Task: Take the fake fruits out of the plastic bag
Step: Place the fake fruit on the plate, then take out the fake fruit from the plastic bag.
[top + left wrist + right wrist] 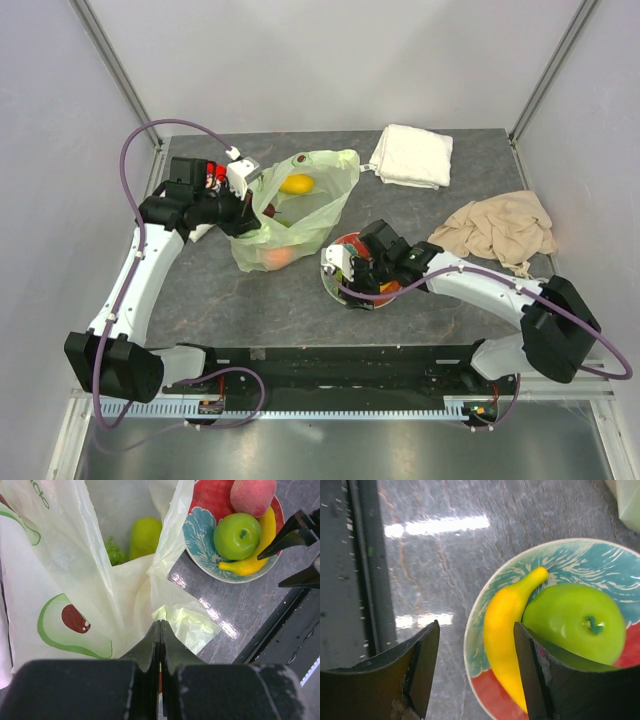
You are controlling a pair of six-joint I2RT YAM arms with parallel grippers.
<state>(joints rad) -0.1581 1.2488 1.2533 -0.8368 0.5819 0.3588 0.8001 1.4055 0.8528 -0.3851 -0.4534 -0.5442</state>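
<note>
The pale-green plastic bag lies open at the table's middle left, printed with an avocado. Inside it I see a yellow-green pear, green grapes, and in the top view a yellow fruit and an orange. My left gripper is shut on the bag's edge film. The flowered plate holds a banana, a green apple and a pink peach. My right gripper hangs open and empty just above the plate's rim and the banana.
A white folded towel lies at the back right. A beige crumpled cloth lies at the right. The black base rail runs along the near table edge, close to the plate. Grey walls and frame posts enclose the table.
</note>
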